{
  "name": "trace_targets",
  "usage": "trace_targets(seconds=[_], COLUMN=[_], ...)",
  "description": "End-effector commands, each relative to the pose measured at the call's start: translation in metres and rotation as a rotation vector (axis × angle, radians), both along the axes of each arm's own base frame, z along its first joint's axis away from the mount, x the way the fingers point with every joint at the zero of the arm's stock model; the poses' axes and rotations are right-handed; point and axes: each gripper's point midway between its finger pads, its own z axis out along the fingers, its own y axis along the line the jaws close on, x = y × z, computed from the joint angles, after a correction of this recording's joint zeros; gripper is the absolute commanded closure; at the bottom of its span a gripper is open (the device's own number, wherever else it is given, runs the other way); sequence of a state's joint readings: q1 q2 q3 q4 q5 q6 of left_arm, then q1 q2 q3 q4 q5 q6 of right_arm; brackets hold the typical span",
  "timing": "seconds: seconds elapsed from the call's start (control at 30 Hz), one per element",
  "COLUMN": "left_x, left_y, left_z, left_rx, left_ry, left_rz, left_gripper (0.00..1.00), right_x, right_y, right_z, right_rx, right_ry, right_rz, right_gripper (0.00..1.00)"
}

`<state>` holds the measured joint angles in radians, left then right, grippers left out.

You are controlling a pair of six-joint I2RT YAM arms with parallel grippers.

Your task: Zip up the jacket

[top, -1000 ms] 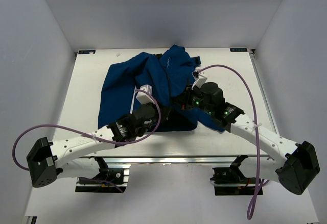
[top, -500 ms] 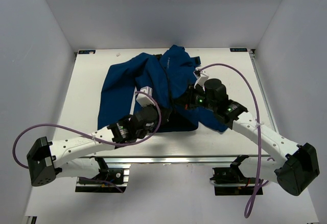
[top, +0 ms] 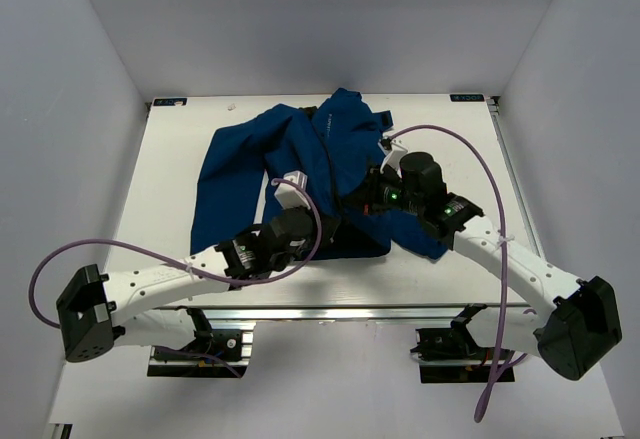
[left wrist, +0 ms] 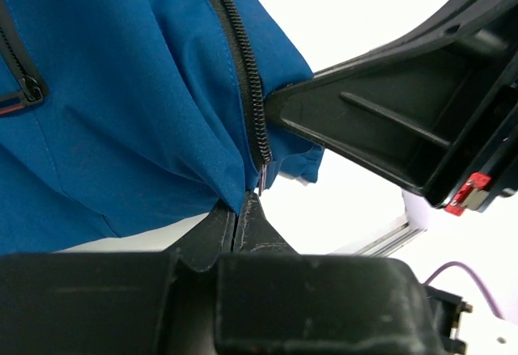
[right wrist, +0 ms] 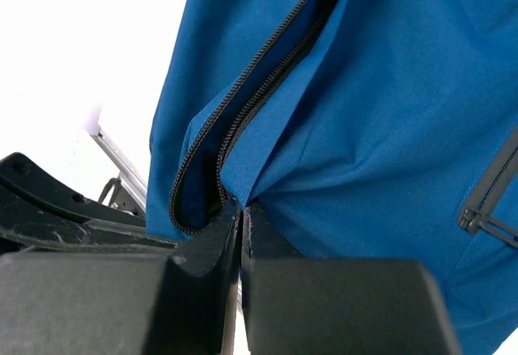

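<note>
The royal-blue jacket (top: 262,164) lies crumpled on the white table (top: 160,189), its dark zipper (top: 328,164) running down the middle. My left gripper (top: 322,227) is at the bottom hem. In the left wrist view it (left wrist: 239,203) is shut on the hem, just beside the lower end of the zipper (left wrist: 243,80). My right gripper (top: 352,203) is close by on the other front panel. In the right wrist view it (right wrist: 241,209) is shut on blue fabric beside the zipper teeth (right wrist: 243,96), which stand apart and unjoined there.
The metal rail (top: 330,311) of the table's front edge runs just below the hem. Purple cables (top: 470,149) loop over both arms. The right gripper's black body (left wrist: 405,120) fills the right of the left wrist view. A pocket zipper (right wrist: 486,201) shows on the right panel.
Both grippers have shifted slightly with the hem held: the left gripper a little down and toward the table's front edge, the right gripper turned a little. The two hold points are about as far apart as before.
</note>
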<state>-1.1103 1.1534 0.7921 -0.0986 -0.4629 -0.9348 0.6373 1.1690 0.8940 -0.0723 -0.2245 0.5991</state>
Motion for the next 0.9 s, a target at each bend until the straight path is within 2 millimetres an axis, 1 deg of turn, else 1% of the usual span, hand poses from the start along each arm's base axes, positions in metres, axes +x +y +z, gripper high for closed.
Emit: trace_targets(seconds=[0.0,0.17,0.2,0.23,0.3,0.4,0.5,0.53,0.57,0.6,0.63,0.67,0.7,0.77,0.8,0.87], left_x=[-0.078,-0.084,-0.085,-0.087,-0.089,-0.09,-0.088,-0.085,-0.082,-0.079,-0.076,-0.069,-0.063,-0.055,-0.053,-0.045], left_y=[0.004,0.008,0.009,0.011,0.012,0.012,0.01,0.01,0.008,0.006,0.004,0.004,-0.001,-0.001,-0.001,0.003], left_z=[-0.081,-0.092,-0.093,-0.095,-0.093,-0.093,-0.093,-0.092,-0.086,-0.079,-0.073,-0.068,-0.058,-0.047,-0.041,-0.033], left_rx=[0.26,0.313,0.313,0.316,0.305,0.299,0.307,0.309,0.299,0.279,0.265,0.258,0.224,0.203,0.192,0.181], left_ry=[0.246,0.295,0.301,0.307,0.311,0.308,0.306,0.296,0.282,0.261,0.239,0.205,0.169,0.127,0.114,0.095], left_rz=[-0.319,-0.323,-0.325,-0.329,-0.33,-0.336,-0.336,-0.324,-0.314,-0.31,-0.302,-0.279,-0.27,-0.241,-0.236,-0.193], left_gripper=[1.0,1.0,1.0,1.0,1.0,1.0,1.0,1.0,1.0,1.0,1.0,1.0,1.0,1.0,1.0,1.0], right_x=[0.087,0.09,0.092,0.092,0.094,0.096,0.091,0.089,0.08,0.076,0.066,0.06,0.055,0.047,0.045,0.04], right_y=[-0.042,-0.046,-0.048,-0.049,-0.051,-0.052,-0.048,-0.046,-0.038,-0.036,-0.029,-0.026,-0.025,-0.02,-0.02,-0.019], right_z=[0.126,0.141,0.148,0.151,0.158,0.158,0.142,0.127,0.115,0.104,0.092,0.071,0.063,0.046,0.042,0.034], right_rx=[0.173,0.191,0.198,0.2,0.204,0.196,0.188,0.173,0.167,0.17,0.18,0.18,0.186,0.176,0.169,0.156], right_ry=[-0.393,-0.424,-0.436,-0.442,-0.46,-0.459,-0.419,-0.393,-0.352,-0.321,-0.291,-0.258,-0.237,-0.2,-0.189,-0.184], right_rz=[-0.346,-0.365,-0.372,-0.376,-0.385,-0.385,-0.353,-0.337,-0.275,-0.256,-0.199,-0.174,-0.157,-0.108,-0.102,-0.076], right_gripper=[1.0,1.0,1.0,1.0,1.0,1.0,1.0,1.0,1.0,1.0,1.0,1.0,1.0,1.0,1.0,1.0])
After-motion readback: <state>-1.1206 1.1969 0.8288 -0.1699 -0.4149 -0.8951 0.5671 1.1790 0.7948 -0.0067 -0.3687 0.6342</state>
